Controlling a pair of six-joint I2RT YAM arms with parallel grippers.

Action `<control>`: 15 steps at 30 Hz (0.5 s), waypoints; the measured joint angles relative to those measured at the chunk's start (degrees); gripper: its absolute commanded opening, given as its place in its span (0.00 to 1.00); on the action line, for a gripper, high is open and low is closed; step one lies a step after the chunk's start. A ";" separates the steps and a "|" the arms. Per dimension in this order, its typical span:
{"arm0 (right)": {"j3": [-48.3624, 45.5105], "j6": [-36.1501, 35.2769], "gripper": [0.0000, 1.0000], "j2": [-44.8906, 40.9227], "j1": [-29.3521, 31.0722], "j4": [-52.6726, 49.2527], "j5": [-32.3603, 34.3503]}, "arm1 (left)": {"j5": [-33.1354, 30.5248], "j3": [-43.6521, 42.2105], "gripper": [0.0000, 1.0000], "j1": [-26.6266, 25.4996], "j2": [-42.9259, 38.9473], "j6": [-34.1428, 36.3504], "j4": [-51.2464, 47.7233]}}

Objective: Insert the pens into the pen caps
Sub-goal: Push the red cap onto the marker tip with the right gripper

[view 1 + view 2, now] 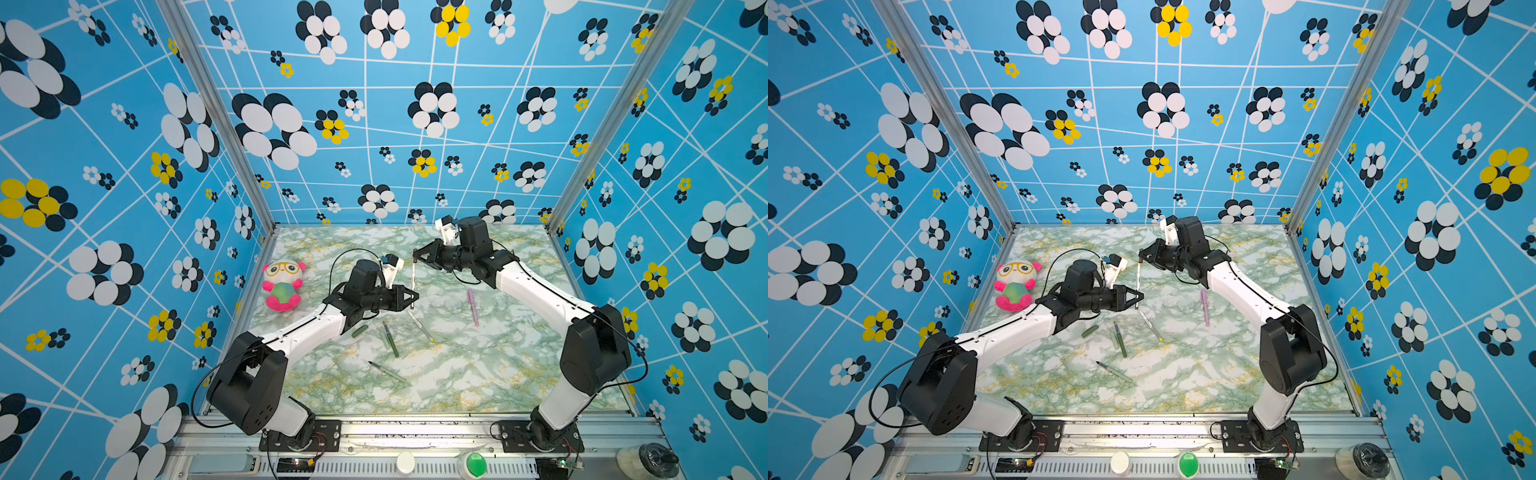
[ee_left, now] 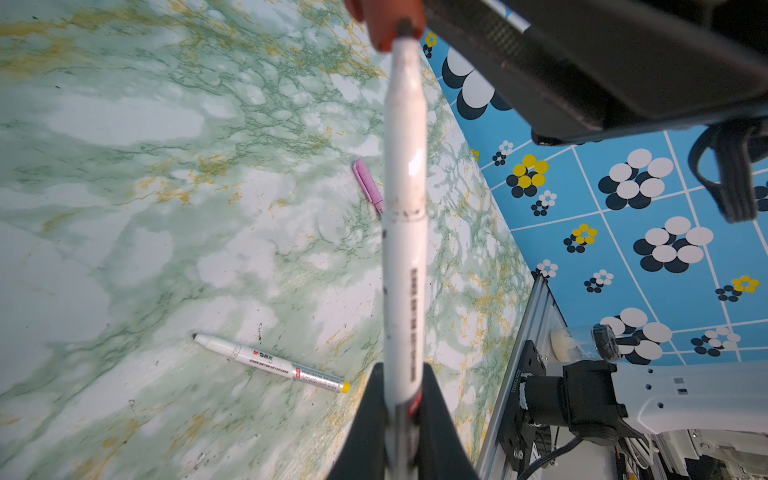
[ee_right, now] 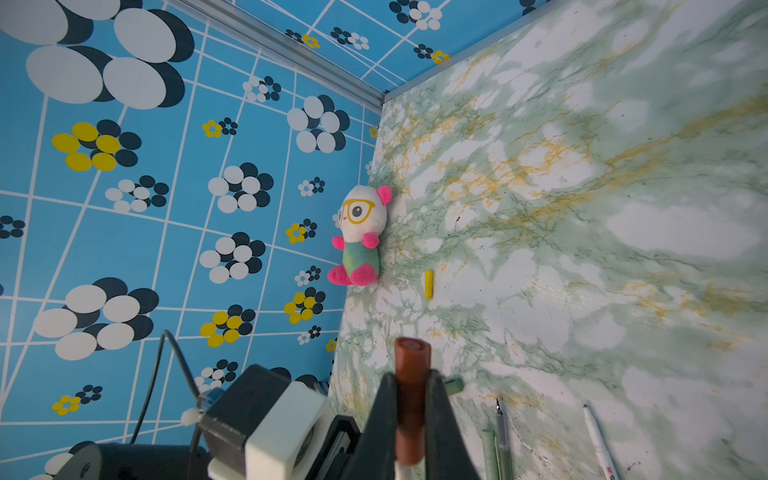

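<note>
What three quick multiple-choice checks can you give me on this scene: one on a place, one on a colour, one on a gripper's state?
1. Where does the yellow cap lie?
A. On the table, near the plush toy.
B. On top of the toy.
C. At the table's front edge.

2. What colour is the held cap in the right gripper?
A. Pink.
B. Yellow.
C. Brown.

3. How is the left gripper?
A. Open over the table.
B. Shut on the white pen.
C. Shut on nothing.

Key: 1 A, the right wrist view shows it on the table, close to the toy but apart from it; 2 C, the held cap between the jaws is brown; 3 B, the pen's barrel runs out from between closed jaws.
</note>
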 measured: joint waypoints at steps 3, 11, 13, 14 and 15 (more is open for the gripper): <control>0.00 0.22 0.00 0.00 0.00 0.09 0.00 | 0.00 0.00 0.00 0.00 0.00 0.00 0.02; 0.00 0.68 0.00 0.00 0.04 0.37 -0.02 | -0.02 -0.31 0.00 0.00 0.02 0.00 0.15; 0.00 0.72 0.00 0.00 0.04 0.37 -0.02 | -0.02 -0.31 0.00 0.00 0.02 0.00 0.15; 0.00 0.85 0.00 0.00 0.04 0.37 -0.02 | -0.02 -0.31 0.00 0.00 0.02 0.00 0.15; 0.00 0.90 0.00 0.00 0.04 0.37 -0.04 | 0.00 -0.31 0.00 0.00 0.00 0.00 0.15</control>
